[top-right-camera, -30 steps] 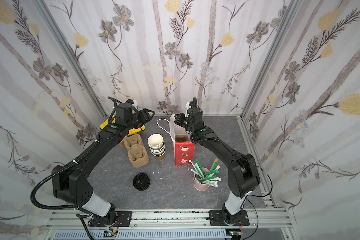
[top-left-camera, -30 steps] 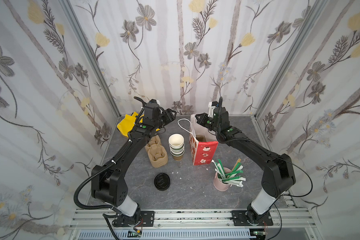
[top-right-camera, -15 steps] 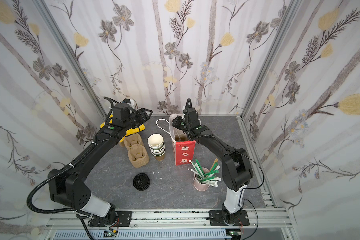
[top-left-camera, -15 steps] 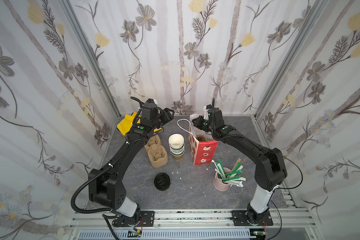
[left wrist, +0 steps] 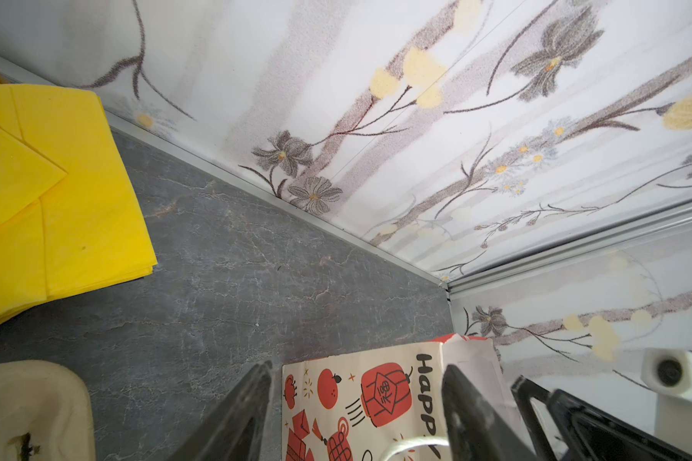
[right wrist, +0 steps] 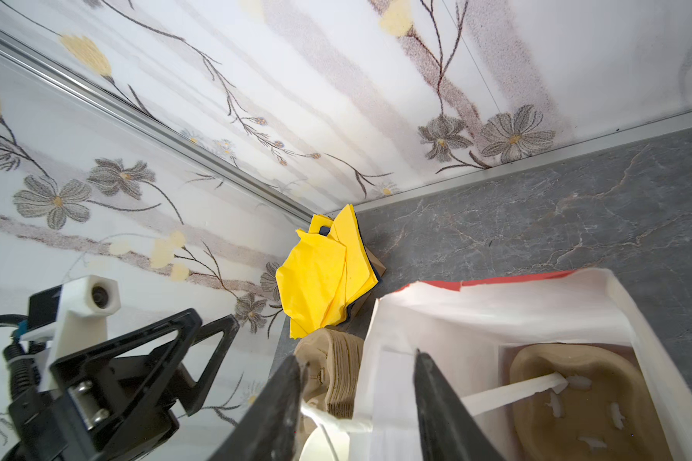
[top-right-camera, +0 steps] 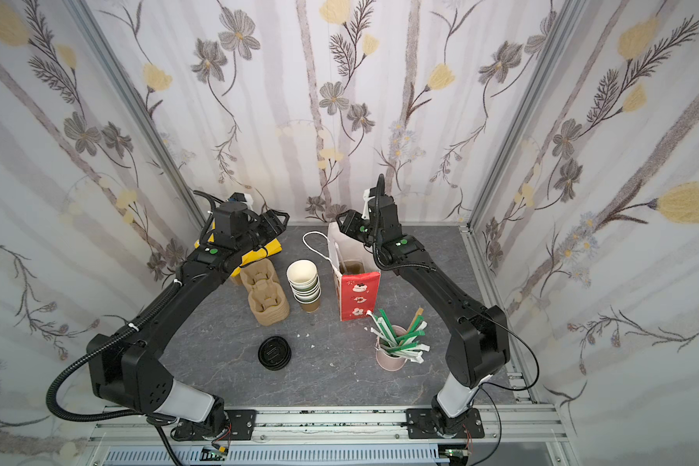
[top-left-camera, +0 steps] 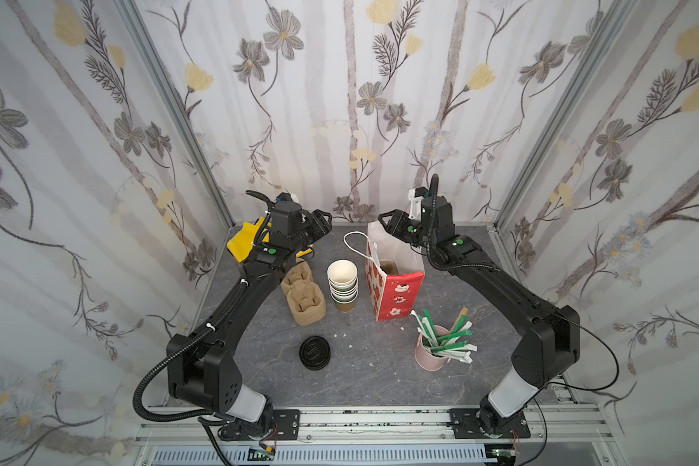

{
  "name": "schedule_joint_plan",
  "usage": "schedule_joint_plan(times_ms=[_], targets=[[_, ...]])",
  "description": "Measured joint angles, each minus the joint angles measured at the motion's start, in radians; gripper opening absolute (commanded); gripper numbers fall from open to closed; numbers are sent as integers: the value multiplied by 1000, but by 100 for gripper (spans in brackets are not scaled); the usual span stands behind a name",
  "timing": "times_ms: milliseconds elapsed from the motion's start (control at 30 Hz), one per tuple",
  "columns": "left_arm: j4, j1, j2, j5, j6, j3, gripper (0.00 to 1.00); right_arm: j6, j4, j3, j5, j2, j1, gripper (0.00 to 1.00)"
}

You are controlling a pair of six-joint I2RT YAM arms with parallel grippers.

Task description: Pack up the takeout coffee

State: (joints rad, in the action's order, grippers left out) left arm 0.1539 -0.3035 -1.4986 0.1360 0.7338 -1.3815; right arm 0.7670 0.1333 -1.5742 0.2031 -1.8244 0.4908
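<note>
The takeout coffee is out of view. A red paper bag [top-left-camera: 398, 290] [top-right-camera: 358, 294] stands open at the back middle of the table. A brown pulp carrier [right wrist: 576, 399] lies on the bag's bottom. My right gripper [top-left-camera: 386, 224] [right wrist: 356, 355] is open at the bag's top rim, with the white wall [right wrist: 392, 383] and a handle cord between its jaws, not pinched. My left gripper [top-left-camera: 321, 222] [left wrist: 358, 365] hangs open in the air left of the bag and faces its printed side [left wrist: 376, 399].
A nested stack of lidless cups [top-left-camera: 342, 282] and stacked pulp carriers [top-left-camera: 303, 296] stand left of the bag. Black lids [top-left-camera: 315, 353] lie in front of them. A pink cup of straws [top-left-camera: 434, 353] is at the front right. Yellow napkins [top-left-camera: 245, 242] fill the back left corner.
My right gripper was shut at the bag's rim and its jaws have now spread apart. The left gripper stays open and has shifted only slightly.
</note>
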Motion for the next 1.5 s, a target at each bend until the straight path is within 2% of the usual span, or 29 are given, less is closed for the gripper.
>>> schedule_joint_plan(times_ms=[200, 467, 900, 1000, 1233, 1500], targets=[[0, 50, 39, -57, 49, 32, 68, -82, 158, -90, 0, 83, -23, 48], [23, 163, 63, -123, 85, 42, 67, -180, 285, -68, -1, 201, -54, 48], [257, 386, -117, -255, 115, -95, 73, -237, 311, -84, 11, 220, -122, 48], [298, 449, -151, -254, 115, -66, 73, -252, 309, -80, 11, 220, -135, 48], [341, 521, -239, -139, 103, -19, 73, -256, 295, 19, 11, 297, -150, 48], [352, 518, -378, -54, 110, -88, 60, -251, 286, 97, 10, 338, -171, 48]])
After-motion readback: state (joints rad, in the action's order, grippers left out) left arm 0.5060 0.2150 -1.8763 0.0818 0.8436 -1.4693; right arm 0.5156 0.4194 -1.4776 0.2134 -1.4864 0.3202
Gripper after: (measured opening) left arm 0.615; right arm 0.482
